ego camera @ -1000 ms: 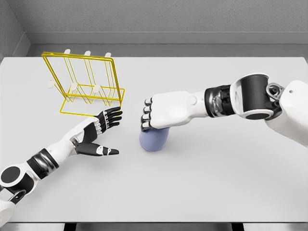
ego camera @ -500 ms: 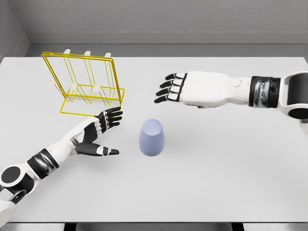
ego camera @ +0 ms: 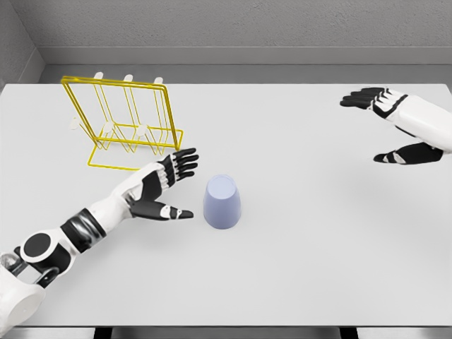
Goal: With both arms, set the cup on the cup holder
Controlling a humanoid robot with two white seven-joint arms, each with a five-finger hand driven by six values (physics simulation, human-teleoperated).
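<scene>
Cup (ego camera: 222, 202) stands inverted on the bench (ego camera: 304, 268), near the yellow cup holder (ego camera: 127, 123), with the left hand (ego camera: 159, 187) just beside its left, fingers spread wide and empty, likely poised to grasp, while the right hand (ego camera: 402, 127) hangs open, well apart at the right edge.

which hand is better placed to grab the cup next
Left, most likely. The left hand is open right beside the upside-down cup, thumb and fingers pointing toward it, and near the yellow cup holder. The right hand is open too, but far off at the table's right edge.
</scene>
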